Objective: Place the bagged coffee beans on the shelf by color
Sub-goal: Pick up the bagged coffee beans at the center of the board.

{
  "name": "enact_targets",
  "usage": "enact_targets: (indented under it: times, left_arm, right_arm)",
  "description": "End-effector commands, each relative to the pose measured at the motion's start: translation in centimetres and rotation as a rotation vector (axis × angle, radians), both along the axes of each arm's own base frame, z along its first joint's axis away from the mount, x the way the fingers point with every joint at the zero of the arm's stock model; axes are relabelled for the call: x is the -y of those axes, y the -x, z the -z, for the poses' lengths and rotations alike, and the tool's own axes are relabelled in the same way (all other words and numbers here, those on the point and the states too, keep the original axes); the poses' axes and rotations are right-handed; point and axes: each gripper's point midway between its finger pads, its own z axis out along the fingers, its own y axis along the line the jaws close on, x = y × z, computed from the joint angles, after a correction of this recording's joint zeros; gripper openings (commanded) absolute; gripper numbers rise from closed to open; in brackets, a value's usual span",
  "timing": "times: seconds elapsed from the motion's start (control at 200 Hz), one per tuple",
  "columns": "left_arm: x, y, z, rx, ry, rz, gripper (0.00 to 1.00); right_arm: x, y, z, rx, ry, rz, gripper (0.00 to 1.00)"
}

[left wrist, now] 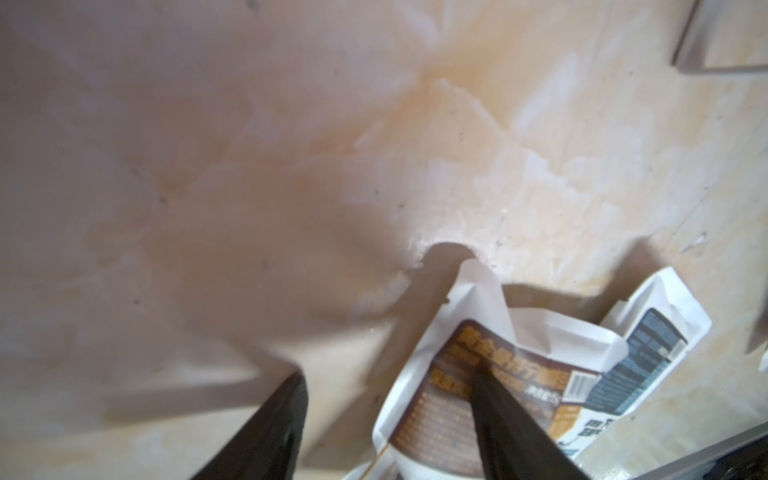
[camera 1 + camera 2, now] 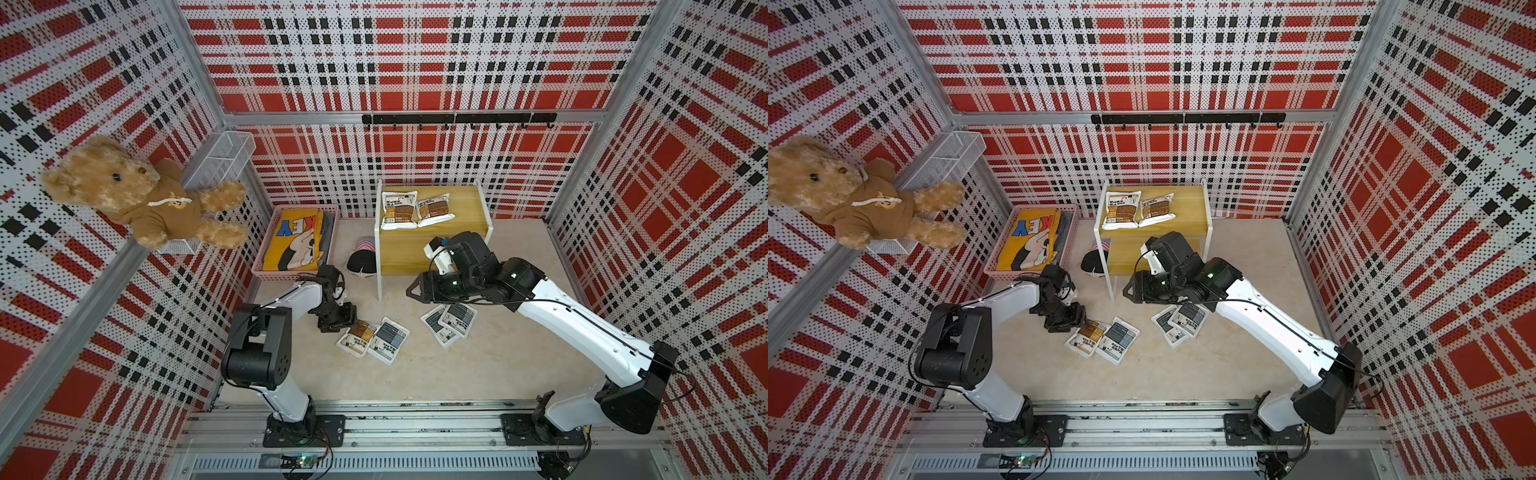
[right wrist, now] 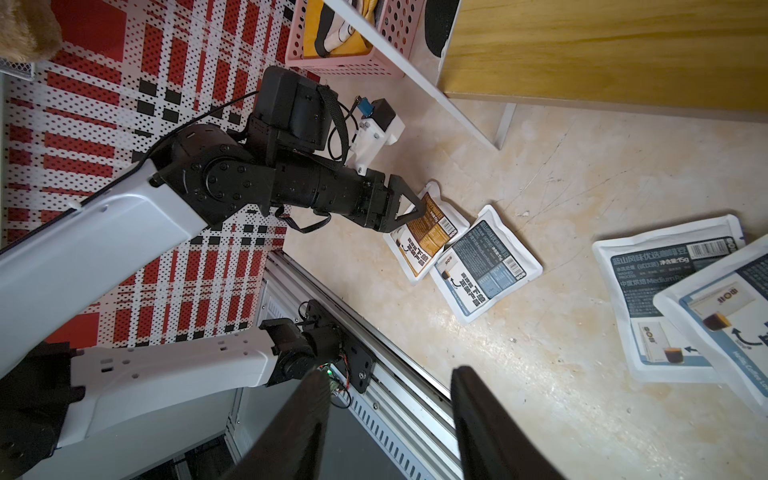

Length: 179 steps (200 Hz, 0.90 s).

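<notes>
The shelf stands at the back, and two brown-panel coffee bags lie on its upper board. On the floor a third brown-panel bag lies against a grey-panel bag. Two more grey-panel bags overlap to the right. My left gripper is open and low over the floor brown bag: one finger rests on its label, the other is beside its edge. My right gripper hovers open and empty in front of the shelf's lower board.
A pink basket with a folded yellow cloth sits left of the shelf, and a black cap lies between them. A teddy bear and a white wire basket hang on the left wall. A metal rail runs along the front.
</notes>
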Motion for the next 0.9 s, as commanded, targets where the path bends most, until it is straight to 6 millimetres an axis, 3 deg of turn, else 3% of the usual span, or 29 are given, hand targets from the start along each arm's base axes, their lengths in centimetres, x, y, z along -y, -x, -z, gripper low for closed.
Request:
enact_targets:
  times: [0.0,0.286,0.301,0.321,0.336,0.551,0.892]
  left_arm:
    - [0.5,1.2,0.8,-0.038,0.027,0.007,0.69]
    - [3.0,3.0,-1.0,-0.040,0.209,-0.024,0.70]
    - [3.1,3.2,-1.0,-0.039,0.216,-0.027,0.76]
    - [3.2,3.4,-1.0,-0.043,0.227,-0.033,0.95]
    - [3.2,3.5,-1.0,-0.045,0.234,-0.037,1.00]
    - [2.9,4.9,-0.7,-0.049,0.248,-0.085,0.99]
    - [5.5,7.6,0.1,-0.088,0.366,-0.083,0.99]
  right_arm:
    - [-0.5,-0.4,-1.2,0.035,-0.018,-0.006,0.53]
    - [-0.7,-0.6,-0.5,0.018,-0.016,-0.002,0.54]
    - [-0.7,-0.6,-0.4,0.018,-0.014,-0.003,0.53]
    - [-0.8,-0.6,-0.3,0.017,-0.014,-0.003,0.54]
    - [-0.8,-0.7,-0.2,0.015,-0.013,-0.001,0.53]
    - [-1.3,-0.8,0.4,0.002,-0.018,-0.007,0.54]
    - [-1.4,-0.9,0.8,-0.004,-0.010,-0.007,0.54]
